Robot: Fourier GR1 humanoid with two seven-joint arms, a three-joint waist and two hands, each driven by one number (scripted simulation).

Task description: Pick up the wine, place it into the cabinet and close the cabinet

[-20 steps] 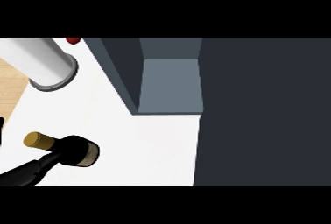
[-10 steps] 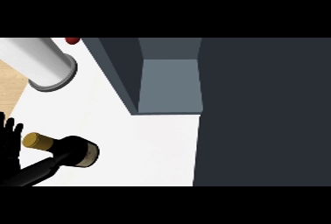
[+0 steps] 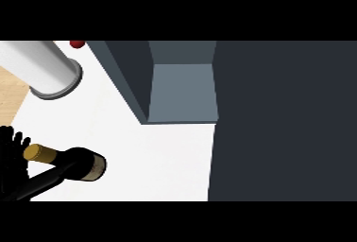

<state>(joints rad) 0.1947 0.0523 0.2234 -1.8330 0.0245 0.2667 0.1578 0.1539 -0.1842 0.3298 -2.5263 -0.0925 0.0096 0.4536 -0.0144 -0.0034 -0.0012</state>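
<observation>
Upright, the open left hand stands just behind the wine.

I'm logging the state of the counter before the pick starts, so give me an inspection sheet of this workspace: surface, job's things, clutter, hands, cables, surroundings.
Surface: white counter top, with a strip of light wood showing at the left edge.
Job's things: wine bottle, dark with a gold cap, standing at the lower left; cabinet, open, grey inside, nothing seen in it.
Clutter: white cylinder with a grey rim at upper left; small red thing at the top edge, too little showing to name.
Hands: left hand at the left edge, fingers straight, beside the bottle's cap; right hand not seen.
Cables: nothing seen.
Surroundings: large dark panel filling the right side.
</observation>
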